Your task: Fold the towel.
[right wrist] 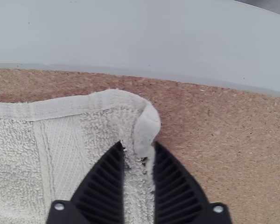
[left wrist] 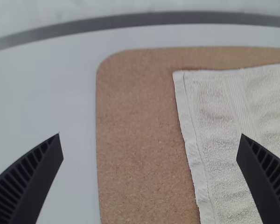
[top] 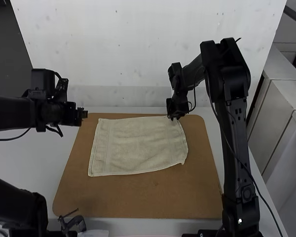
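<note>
The cream towel (top: 138, 145) lies spread out, nearly flat. My left gripper (top: 84, 114) hangs off the towel's far left corner, over the mat's edge. In the left wrist view my left gripper (left wrist: 150, 136) is open with its fingers wide apart, and the hemmed edge of the towel (left wrist: 224, 121) lies flat below. At the towel's far right corner is my right gripper (top: 174, 116). The right wrist view has my right gripper (right wrist: 139, 148) shut on that corner, where the towel (right wrist: 88, 135) is pinched up into a small fold.
Under the towel is a brown cork mat (top: 138, 197) on a white table (top: 34, 163). Its bare part extends widest on the near side. A pale wall (top: 138, 49) rises behind the table. A dark clamp-like object (top: 73, 223) sits by the near edge at the left.
</note>
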Tool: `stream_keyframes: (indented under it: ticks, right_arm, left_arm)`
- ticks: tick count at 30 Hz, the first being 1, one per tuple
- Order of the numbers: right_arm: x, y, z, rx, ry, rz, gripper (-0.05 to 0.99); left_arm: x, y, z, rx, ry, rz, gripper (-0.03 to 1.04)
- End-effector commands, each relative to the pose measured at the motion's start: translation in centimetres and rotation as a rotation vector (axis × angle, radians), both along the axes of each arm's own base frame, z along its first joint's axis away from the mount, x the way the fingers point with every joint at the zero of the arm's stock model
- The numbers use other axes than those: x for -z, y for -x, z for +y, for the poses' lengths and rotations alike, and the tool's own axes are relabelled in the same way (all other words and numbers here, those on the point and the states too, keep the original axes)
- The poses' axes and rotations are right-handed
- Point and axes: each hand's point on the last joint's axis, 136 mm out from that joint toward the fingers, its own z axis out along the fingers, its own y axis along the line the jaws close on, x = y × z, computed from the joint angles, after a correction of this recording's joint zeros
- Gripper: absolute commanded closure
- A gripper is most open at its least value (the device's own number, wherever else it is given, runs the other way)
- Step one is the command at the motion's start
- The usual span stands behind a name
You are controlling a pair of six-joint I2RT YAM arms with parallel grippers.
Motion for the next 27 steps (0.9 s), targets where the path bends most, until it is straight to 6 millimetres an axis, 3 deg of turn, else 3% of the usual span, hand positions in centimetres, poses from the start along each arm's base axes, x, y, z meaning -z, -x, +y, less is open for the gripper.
stream_keyframes:
  ticks: [1,4,12,17,27]
  right_arm:
    - [3.9,2.3,-2.0,0.057,0.076,0.114,0.92]
    - [3.9,2.5,-2.2,0.067,0.080,0.132,0.92]
    - [4.2,2.7,-2.8,0.078,0.083,0.136,0.92]
    - [4.7,2.9,-3.1,0.080,0.088,0.144,0.92]
    - [5.5,3.0,-3.0,0.076,0.092,0.153,0.92]
  left_arm:
    - [0.5,-1.7,-0.3,0.020,-0.002,0.044,0.05]
    - [0.9,-2.8,-0.7,0.027,-0.005,0.069,0.05]
    - [2.2,-5.8,-4.2,0.084,-0.036,0.143,0.05]
    - [3.6,-7.8,-4.5,0.068,-0.056,0.210,0.10]
    - [7.1,-11.5,-5.5,0.018,-0.076,0.345,0.10]
